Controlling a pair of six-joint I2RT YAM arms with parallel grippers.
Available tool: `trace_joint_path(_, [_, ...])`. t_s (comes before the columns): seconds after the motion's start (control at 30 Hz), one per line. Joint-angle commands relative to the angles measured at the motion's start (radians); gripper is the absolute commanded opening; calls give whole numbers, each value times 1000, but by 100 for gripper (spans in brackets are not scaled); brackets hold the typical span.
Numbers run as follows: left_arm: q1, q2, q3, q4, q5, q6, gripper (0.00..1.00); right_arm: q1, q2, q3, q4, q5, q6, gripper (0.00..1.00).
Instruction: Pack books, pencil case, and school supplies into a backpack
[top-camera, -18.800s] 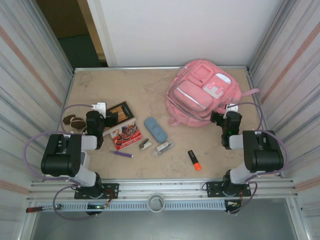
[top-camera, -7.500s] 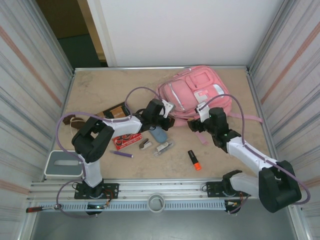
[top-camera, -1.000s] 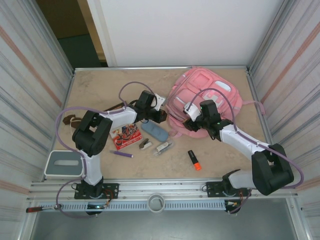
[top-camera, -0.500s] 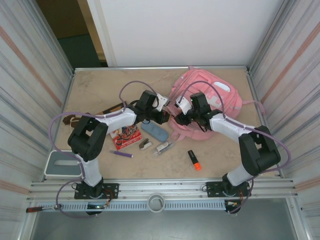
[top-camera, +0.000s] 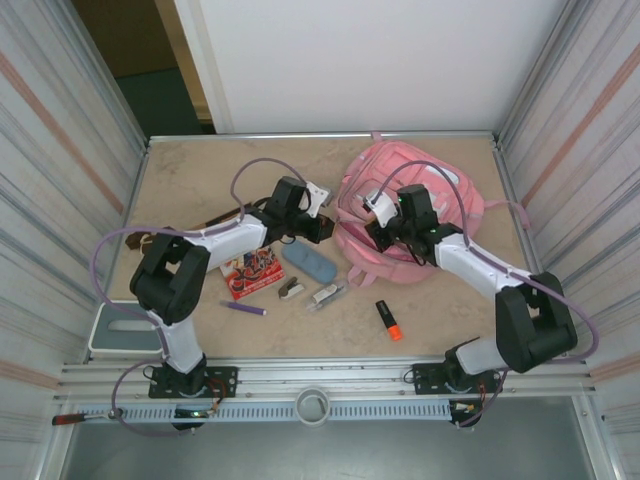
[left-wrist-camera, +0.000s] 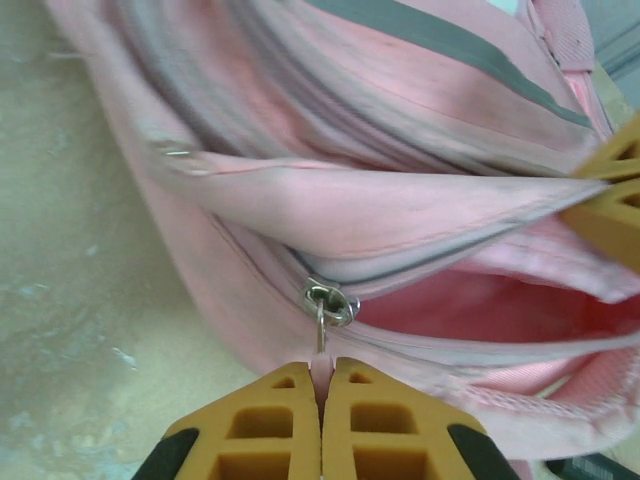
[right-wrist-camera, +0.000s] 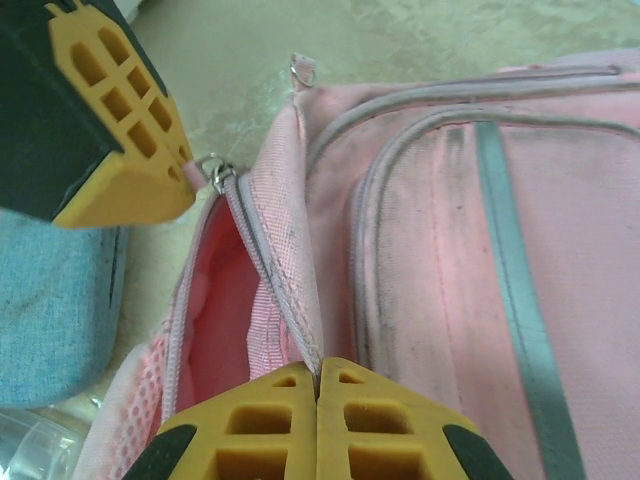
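The pink backpack (top-camera: 430, 200) lies at the back right, its main zip partly open onto a pink lining (left-wrist-camera: 480, 305). My left gripper (top-camera: 318, 228) is shut on the zip's pull tab (left-wrist-camera: 322, 345), just below the slider (left-wrist-camera: 331, 300). My right gripper (top-camera: 380, 232) is shut on the zip-lined fabric edge (right-wrist-camera: 290, 300) of the opening. On the table lie the blue-grey pencil case (top-camera: 310, 262), the red-and-white book (top-camera: 252, 272), a purple pen (top-camera: 243, 308), an orange-and-black highlighter (top-camera: 388, 320), a small stapler (top-camera: 291, 290) and a clear clip (top-camera: 327, 294). The dark book (top-camera: 222, 216) is mostly hidden under my left arm.
A brown-and-white lump with a cord (top-camera: 140, 240) sits by the left wall. A pale box (top-camera: 105, 328) stands at the front left. Corrugated walls close in both sides. Bare table lies at the back left and front right.
My right gripper swung left to the bag's opening beside my left gripper, then eased back right. The bag's near edge shifted with it. My left gripper rose slightly.
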Motion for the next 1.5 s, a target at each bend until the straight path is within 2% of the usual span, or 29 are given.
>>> trace_joint_path(0.0, [55, -21, 39, -18, -84, 7, 0, -40, -82, -22, -42, 63, -29, 0])
trace_joint_path(0.17, [98, 39, 104, -41, -99, 5, 0, -87, -151, -54, -47, 63, -9, 0])
trace_joint_path(0.4, [133, 70, 180, -72, -103, 16, 0, -124, -215, -66, -7, -8, 61, 0])
trace_joint_path(0.63, [167, 29, 170, -75, -108, 5, 0, -180, -280, -23, -6, -98, 128, 0])
trace_joint_path(0.8, [170, -45, 109, -48, -104, -20, 0, -145, -271, 27, -20, -152, 142, 0])
trace_joint_path(0.97, [170, -162, -16, -5, -129, -49, 0, -81, -205, 115, -123, -55, 79, 0])
trace_joint_path(1.1, [155, -229, -75, -9, -130, -49, 0, -76, -178, 138, -194, 58, 65, 0])
trace_joint_path(1.27, [53, -227, -81, -5, -133, -44, 0, -101, -171, 96, -249, 243, 109, 8])
trace_joint_path(1.47, [-66, -133, 10, -7, -134, -45, 0, -134, -163, 54, -317, 349, 183, 21])
